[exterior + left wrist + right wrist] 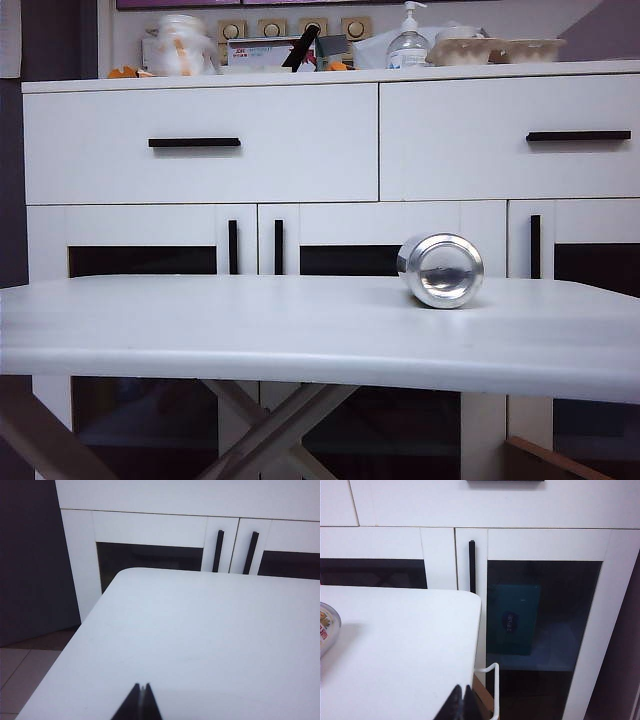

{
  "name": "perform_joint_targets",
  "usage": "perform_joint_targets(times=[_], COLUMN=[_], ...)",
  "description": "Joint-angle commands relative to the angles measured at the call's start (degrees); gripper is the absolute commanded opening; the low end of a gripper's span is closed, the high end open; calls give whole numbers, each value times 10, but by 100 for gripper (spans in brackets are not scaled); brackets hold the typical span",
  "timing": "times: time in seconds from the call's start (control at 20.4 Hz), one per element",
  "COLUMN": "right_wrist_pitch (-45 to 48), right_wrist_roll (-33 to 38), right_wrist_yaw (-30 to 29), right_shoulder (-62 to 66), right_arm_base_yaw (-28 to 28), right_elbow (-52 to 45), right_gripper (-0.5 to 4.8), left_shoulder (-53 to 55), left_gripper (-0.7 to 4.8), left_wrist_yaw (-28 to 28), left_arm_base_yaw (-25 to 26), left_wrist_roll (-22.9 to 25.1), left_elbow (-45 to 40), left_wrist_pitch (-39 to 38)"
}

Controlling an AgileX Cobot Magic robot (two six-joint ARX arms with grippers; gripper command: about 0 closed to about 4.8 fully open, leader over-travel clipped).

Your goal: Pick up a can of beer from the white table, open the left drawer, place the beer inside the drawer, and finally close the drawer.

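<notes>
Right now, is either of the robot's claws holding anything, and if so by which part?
Nothing is held. The left gripper and the right gripper are both shut on nothing above the white table. The can of beer lies there untouched.

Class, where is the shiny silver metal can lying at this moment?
In the exterior view, the shiny silver metal can lies on its side on the white table, right of centre, its round end facing the camera, in front of the white cabinet below the closed drawers.
</notes>
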Motion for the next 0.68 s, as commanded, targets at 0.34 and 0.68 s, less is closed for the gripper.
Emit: perform_joint_targets(times=[0.34, 0.68], right_wrist_pitch=[10, 7], right_wrist_roll=[2, 31], right_wrist_yaw=[-1, 0], right_shoulder=[-1, 0], right_arm_base_yaw=[1, 1], right_elbow=[-1, 53], right_gripper=[-5, -5], left_shoulder=[0, 1], left_gripper=[-5, -5], left_wrist_yaw=[2, -29], left_arm_base_yaw=[-1, -1], left_wrist_roll=[-1, -21], left_elbow=[1, 49], left_wrist_pitch=[7, -8])
